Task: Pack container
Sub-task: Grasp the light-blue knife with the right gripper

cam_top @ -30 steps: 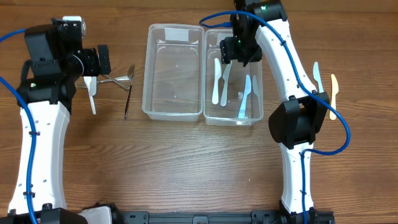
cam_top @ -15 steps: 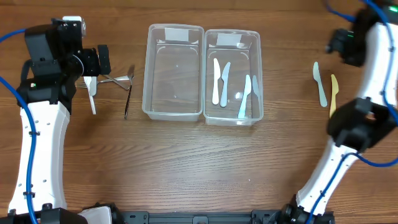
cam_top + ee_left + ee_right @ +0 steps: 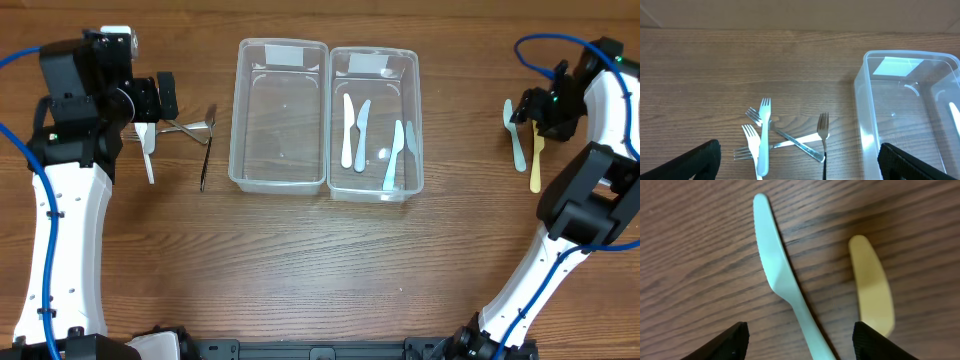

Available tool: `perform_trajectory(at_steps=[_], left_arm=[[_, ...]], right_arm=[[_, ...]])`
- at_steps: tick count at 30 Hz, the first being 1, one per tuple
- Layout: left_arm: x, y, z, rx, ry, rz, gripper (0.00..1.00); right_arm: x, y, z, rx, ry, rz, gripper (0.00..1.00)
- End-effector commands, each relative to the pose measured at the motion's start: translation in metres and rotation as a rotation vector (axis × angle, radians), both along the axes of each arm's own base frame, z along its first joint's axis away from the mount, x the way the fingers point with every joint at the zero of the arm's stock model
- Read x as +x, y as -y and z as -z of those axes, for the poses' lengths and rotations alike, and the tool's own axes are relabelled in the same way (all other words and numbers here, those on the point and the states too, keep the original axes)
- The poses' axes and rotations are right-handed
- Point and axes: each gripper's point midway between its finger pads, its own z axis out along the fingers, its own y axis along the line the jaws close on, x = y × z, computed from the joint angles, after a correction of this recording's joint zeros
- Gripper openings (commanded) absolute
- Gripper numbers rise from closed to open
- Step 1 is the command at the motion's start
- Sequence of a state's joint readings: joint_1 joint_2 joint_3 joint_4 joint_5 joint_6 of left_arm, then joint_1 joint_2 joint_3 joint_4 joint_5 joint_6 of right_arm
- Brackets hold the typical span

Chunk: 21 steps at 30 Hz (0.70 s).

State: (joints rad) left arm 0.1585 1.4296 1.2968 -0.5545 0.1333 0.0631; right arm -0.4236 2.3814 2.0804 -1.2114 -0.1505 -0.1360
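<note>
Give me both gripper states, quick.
Left gripper: open, empty, above the forks.
Right gripper: open, empty, over the pale blue plastic knife.

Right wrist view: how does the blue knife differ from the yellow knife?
The blue knife has a slim, toothed blade; the yellow knife has a broader, rounded one. The blue knife's tip reaches higher in view than the yellow knife's. Both lie flat on the table, apart.
</note>
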Motion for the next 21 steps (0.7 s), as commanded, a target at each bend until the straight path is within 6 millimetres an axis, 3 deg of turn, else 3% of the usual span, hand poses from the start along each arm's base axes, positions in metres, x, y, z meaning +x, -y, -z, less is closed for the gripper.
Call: perform_trajectory(at_steps=[1, 5, 9, 18, 21], left_arm=[[0.004, -0.003, -0.012, 0.024, 0.027, 0.007, 1.00], [0.004, -0.003, -0.012, 0.024, 0.027, 0.007, 1.00], [0.004, -0.003, -0.012, 0.024, 0.027, 0.007, 1.00], [0.004, -0.003, -0.012, 0.024, 0.027, 0.007, 1.00], [0.004, -0.003, -0.012, 0.024, 0.027, 0.007, 1.00]], right_arm=[[0.008, 0.006, -0.016, -0.032, 0.072, -0.049, 0.65], [0.019, 0.011, -0.019, -0.054, 0.119, -0.052, 0.60], [0.024, -0.007, -0.016, -0.012, 0.139, -0.121, 0.60], [0.006, -0.022, 0.010, -0.017, 0.045, -0.147, 0.60], [-0.002, -0.025, 0.020, -0.003, 0.016, -0.147, 0.54]])
